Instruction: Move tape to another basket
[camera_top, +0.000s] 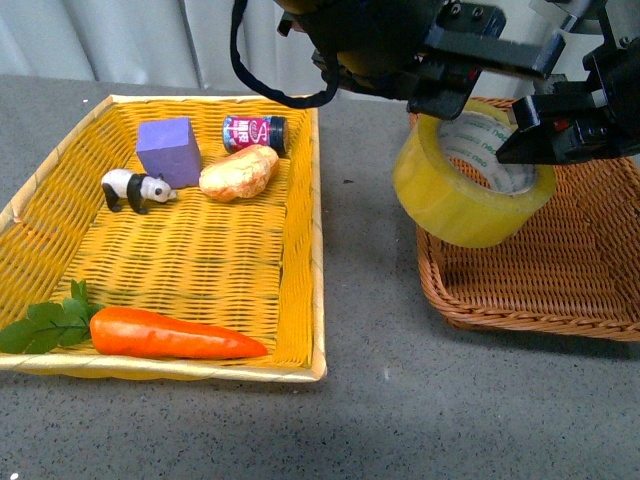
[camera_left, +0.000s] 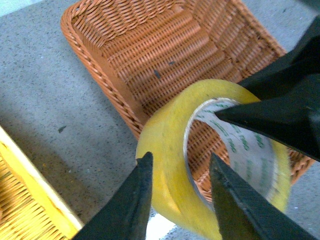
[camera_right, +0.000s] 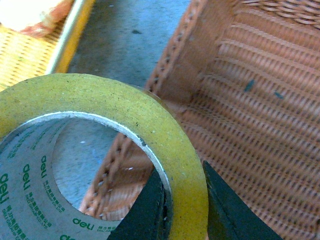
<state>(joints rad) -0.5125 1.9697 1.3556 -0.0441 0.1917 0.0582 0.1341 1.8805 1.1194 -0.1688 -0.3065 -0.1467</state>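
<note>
Left end effector (camera_left: 179, 159) releases and right end effector (camera_right: 181, 171) clamps the tape (camera_top: 470, 190) over the basket (camera_top: 590, 270) at its 9 o'clock rim; advise carrying toward 3 o'clock, then lowering before release.

A: Tape?

B: The tape (camera_top: 450, 195) is aloft and tilted, core opening facing up. Left gripper (camera_top: 447, 108) opens around its upper rim. Right gripper (camera_top: 525, 140) bites the opposite rim at the core edge.

A: Beneath them?

B: The brown basket (camera_top: 600, 270) lies under the right gripper. Tape hangs over the basket's corner below the left gripper, clear of the wicker.

A: Further out?

B: Yellow basket (camera_top: 318, 250), well left of the left gripper, with a strip of grey table (camera_top: 370, 300) between. Can (camera_top: 255, 132), bread (camera_top: 238, 172) and purple block (camera_top: 170, 150) sit nearest that gripper, the panda (camera_top: 135, 188) just beyond, the carrot (camera_top: 170, 335) farthest.
</note>
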